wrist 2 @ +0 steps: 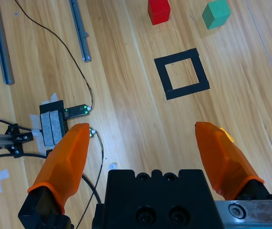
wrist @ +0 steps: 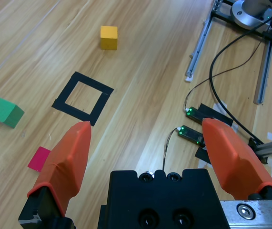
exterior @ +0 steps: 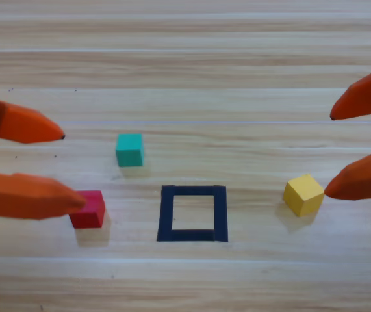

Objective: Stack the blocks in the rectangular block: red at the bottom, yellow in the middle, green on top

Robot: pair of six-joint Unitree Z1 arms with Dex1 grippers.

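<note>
The left gripper (exterior: 70,169) and right gripper (exterior: 328,154) are held wide apart, empty, at the edges. Around the tape square (exterior: 192,213) lie the red cube (exterior: 88,209), green cube (exterior: 129,149) and yellow cube (exterior: 303,194) (cables and rails (wrist 2: 78,28) are shown only by wrist views) on the wooden table (exterior: 191,58).

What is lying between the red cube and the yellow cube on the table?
The taped square outline lies between the red cube and the yellow cube, its centre bare wood. The high view shows this.
</note>
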